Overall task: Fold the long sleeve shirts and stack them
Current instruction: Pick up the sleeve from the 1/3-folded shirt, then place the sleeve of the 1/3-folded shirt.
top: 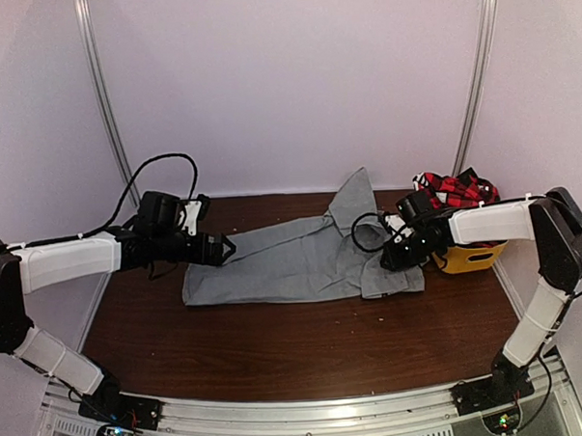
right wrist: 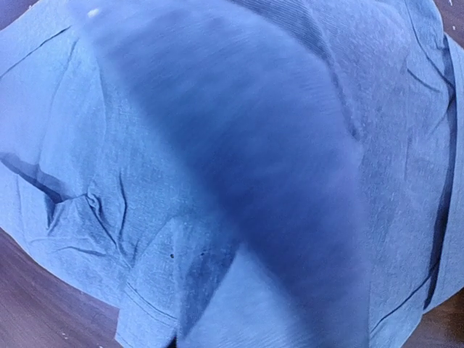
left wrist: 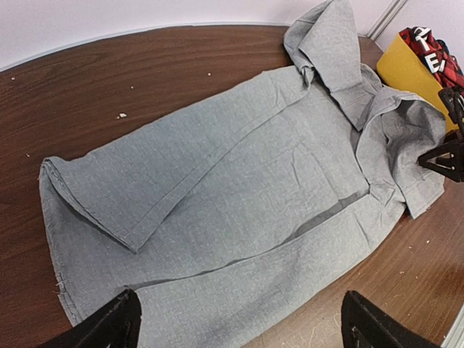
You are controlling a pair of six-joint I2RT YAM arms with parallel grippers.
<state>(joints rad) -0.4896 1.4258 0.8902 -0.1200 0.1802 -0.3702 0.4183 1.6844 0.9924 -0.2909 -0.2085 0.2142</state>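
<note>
The light-grey shirt [top: 293, 261] lies spread across the middle of the table, one sleeve pointing to the back [top: 353, 196]. My left gripper [top: 220, 248] hovers at the shirt's left end. In the left wrist view it [left wrist: 239, 335] is wide open and empty above the cloth [left wrist: 239, 181]. My right gripper [top: 394, 257] sits on the shirt's right end by the collar. In the right wrist view a blurred fold of the shirt [right wrist: 239, 167] rises close to the lens and hides my fingers, which do not show at the frame's corners. The red-and-black plaid shirt [top: 454, 187] is heaped in the yellow tub.
The yellow tub [top: 471, 258] stands at the right edge, just behind my right gripper, and also shows in the left wrist view [left wrist: 406, 69]. Bare brown table [top: 296, 343] lies in front of the shirt. White walls close the back and sides.
</note>
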